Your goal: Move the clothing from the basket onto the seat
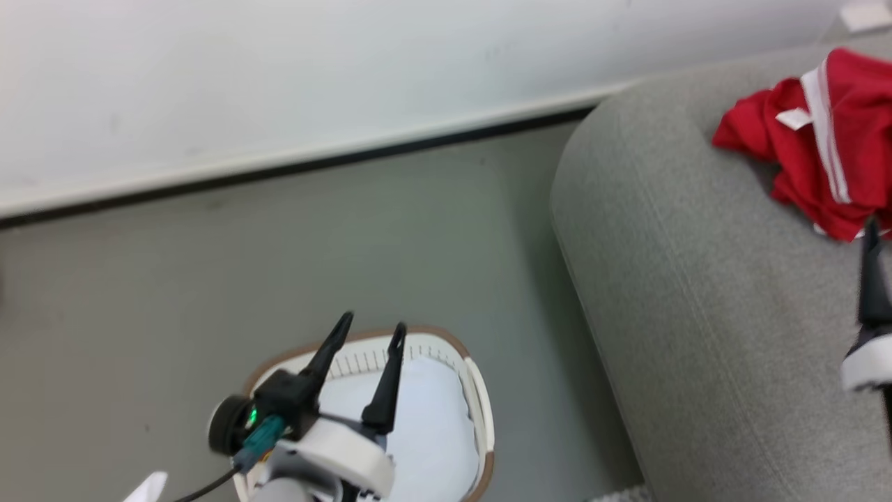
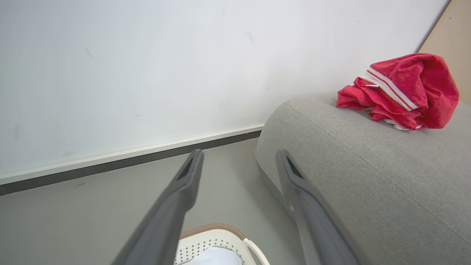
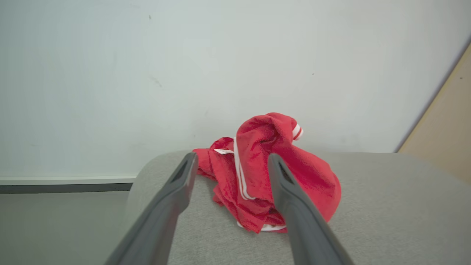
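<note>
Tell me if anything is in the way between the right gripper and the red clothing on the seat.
Nothing visible is. The open right gripper points straight at the clothing, which lies bunched on the seat right in front of its fingertips. Whether the tips touch the cloth cannot be told.

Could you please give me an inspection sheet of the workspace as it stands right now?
Surface: light grey fabric seat with a rounded edge, standing beside the basket.
Job's things: red clothing lies crumpled on the seat; white basket stands on the floor and holds a pale pad, with no red in its visible part.
Clutter: small white object beyond the seat, too blurred to identify.
Grippers: left gripper open above the basket; right gripper open, holding nothing, pointing at the clothing.
Cables: dark cable runs from the left wrist.
Surroundings: grey floor, white wall.
</note>
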{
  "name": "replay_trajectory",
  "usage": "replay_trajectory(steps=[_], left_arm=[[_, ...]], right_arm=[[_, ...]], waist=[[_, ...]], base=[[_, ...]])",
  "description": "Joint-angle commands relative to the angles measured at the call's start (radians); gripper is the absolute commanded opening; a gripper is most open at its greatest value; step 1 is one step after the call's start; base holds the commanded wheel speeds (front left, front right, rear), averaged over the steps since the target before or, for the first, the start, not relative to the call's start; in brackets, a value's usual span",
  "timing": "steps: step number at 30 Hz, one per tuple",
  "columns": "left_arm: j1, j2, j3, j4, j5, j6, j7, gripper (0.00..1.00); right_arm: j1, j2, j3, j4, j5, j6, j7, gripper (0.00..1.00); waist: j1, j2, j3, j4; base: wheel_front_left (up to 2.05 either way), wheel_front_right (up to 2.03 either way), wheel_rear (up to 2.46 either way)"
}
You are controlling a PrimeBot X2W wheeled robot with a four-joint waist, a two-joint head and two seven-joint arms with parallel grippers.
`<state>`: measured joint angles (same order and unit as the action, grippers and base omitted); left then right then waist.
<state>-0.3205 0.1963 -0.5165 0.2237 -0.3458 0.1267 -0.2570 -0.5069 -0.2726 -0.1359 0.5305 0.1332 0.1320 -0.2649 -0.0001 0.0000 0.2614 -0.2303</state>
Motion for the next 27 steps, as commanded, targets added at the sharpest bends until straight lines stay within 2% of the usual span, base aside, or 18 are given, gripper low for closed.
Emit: replay_trajectory(steps=[1, 5, 11, 19, 27], left_arm=[[0.057, 0.003, 0.030, 0.001, -0.025, 0.018, -0.008, 1.00], [0.151, 0.001, 0.105, -0.021, -0.028, 0.047, -0.007, 1.00], [0.268, 0.002, 0.207, -0.045, -0.012, 0.047, -0.007, 1.00], [0.372, -0.041, 0.347, -0.043, 0.033, 0.006, -0.007, 1.00], [0.405, -0.084, 0.423, 0.005, 0.077, -0.043, -0.007, 1.00]], right_arm=[[0.085, 0.026, 0.020, -0.061, 0.027, -0.003, 0.001, 1.00], [0.220, 0.064, 0.054, -0.162, 0.040, -0.003, 0.001, 1.00], [0.339, 0.119, 0.102, -0.233, 0.031, -0.003, 0.001, 1.00], [0.453, 0.184, 0.171, -0.241, -0.026, -0.003, 0.001, 1.00], [0.458, 0.215, 0.232, -0.197, -0.042, -0.003, 0.001, 1.00]], waist=[[0.0001, 0.0000, -0.117, 0.034], [0.0001, 0.0000, -0.194, 0.068], [0.0001, 0.0000, -0.253, 0.093], [0.0001, 0.0000, -0.297, 0.121], [0.0001, 0.0000, -0.314, 0.138]], base=[[0.00, 0.00, 0.00], [0.00, 0.00, 0.00], [0.00, 0.00, 0.00], [0.00, 0.00, 0.00], [0.00, 0.00, 0.00]])
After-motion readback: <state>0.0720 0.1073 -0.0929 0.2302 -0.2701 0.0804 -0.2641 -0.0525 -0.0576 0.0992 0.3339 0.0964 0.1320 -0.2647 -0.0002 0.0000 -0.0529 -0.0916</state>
